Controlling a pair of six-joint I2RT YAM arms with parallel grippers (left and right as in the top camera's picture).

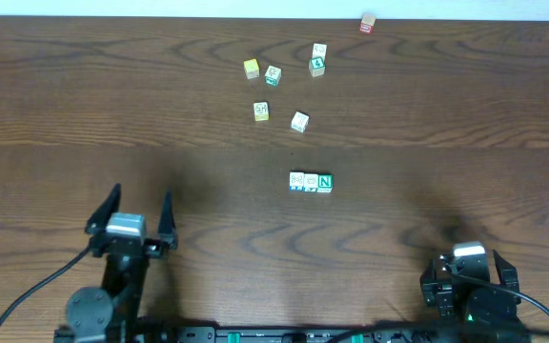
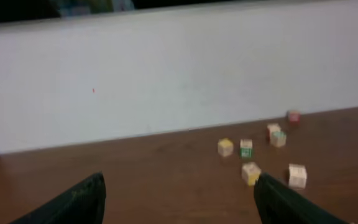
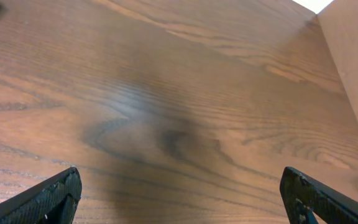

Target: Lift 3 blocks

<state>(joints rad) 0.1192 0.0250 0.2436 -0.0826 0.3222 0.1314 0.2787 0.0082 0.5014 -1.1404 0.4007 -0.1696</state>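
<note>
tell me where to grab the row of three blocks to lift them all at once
Probably the two outer end faces, on the pale end block and the green N block. The row lies flat with the three side by side, seemingly touching, so come straight down from above, one finger at each end, and squeeze along the row.

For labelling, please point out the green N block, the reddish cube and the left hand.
green N block [image 1: 325, 182], overhead view, top face.
reddish cube [image 1: 368, 24], overhead view, top face.
left hand [image 1: 142, 191], overhead view, midway between fingertips.

3 blocks [image 1: 311, 182] flat on desk [image 1: 160, 171], centre, touching in a row; green-N block [image 1: 325, 182] at right end.
</note>
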